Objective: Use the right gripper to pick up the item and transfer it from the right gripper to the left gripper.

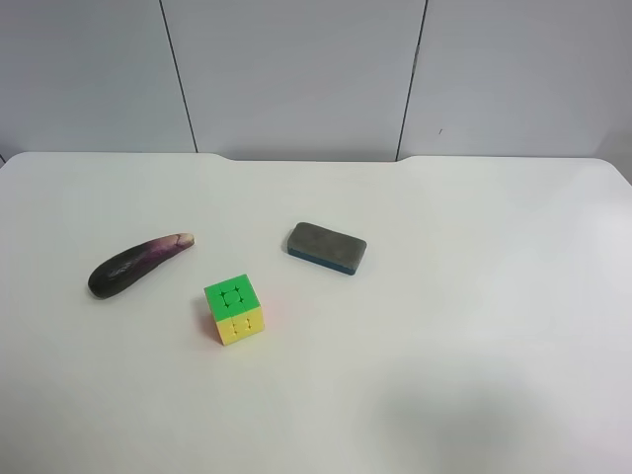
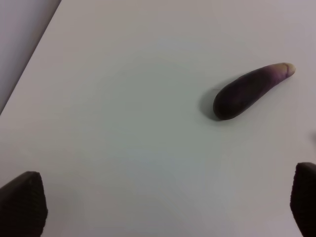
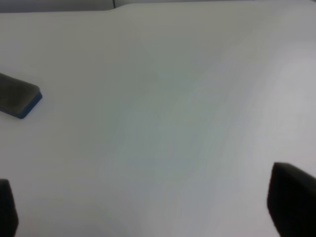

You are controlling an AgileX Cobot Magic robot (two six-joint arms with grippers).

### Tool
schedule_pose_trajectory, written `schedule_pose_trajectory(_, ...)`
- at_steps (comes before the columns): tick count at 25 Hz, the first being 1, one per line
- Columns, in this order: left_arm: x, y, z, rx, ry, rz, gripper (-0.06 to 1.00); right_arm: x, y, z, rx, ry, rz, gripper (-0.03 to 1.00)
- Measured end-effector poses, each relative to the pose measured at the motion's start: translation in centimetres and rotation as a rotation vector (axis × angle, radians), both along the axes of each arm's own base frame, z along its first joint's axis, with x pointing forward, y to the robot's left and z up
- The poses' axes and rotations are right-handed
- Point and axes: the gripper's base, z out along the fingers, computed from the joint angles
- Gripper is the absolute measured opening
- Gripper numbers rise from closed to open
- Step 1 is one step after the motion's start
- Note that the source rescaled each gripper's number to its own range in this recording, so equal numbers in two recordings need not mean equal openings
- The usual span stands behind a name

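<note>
The item, a dark purple eggplant toy (image 1: 136,265) with a pale stem tip, lies on the white table (image 1: 474,296) at the exterior high view's left. It also shows in the left wrist view (image 2: 249,90), well ahead of my left gripper (image 2: 163,202), which is open and empty. My right gripper (image 3: 148,207) is open and empty above bare table, with only its two black fingertips (image 3: 291,200) showing. The eggplant is out of the right wrist view. Neither arm shows in the exterior high view.
A green-yellow puzzle cube (image 1: 234,308) stands just beside the eggplant. A grey-blue eraser block (image 1: 327,247) lies near the table's middle; its end shows in the right wrist view (image 3: 19,98). A grey panelled wall (image 1: 296,69) runs behind the table.
</note>
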Motion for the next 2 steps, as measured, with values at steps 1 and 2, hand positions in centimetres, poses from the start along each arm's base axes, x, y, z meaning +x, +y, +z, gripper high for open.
schedule_pose_trajectory(1, 0.0, 0.0, 0.0, 0.0, 0.0, 0.0, 1.0, 0.0, 0.0, 0.0, 0.0, 0.0, 0.0, 1.0)
schedule_pose_trajectory(2, 0.0, 0.0, 0.0, 0.0, 0.0, 0.0, 1.0, 0.0, 0.0, 0.0, 0.0, 0.0, 0.0, 1.0)
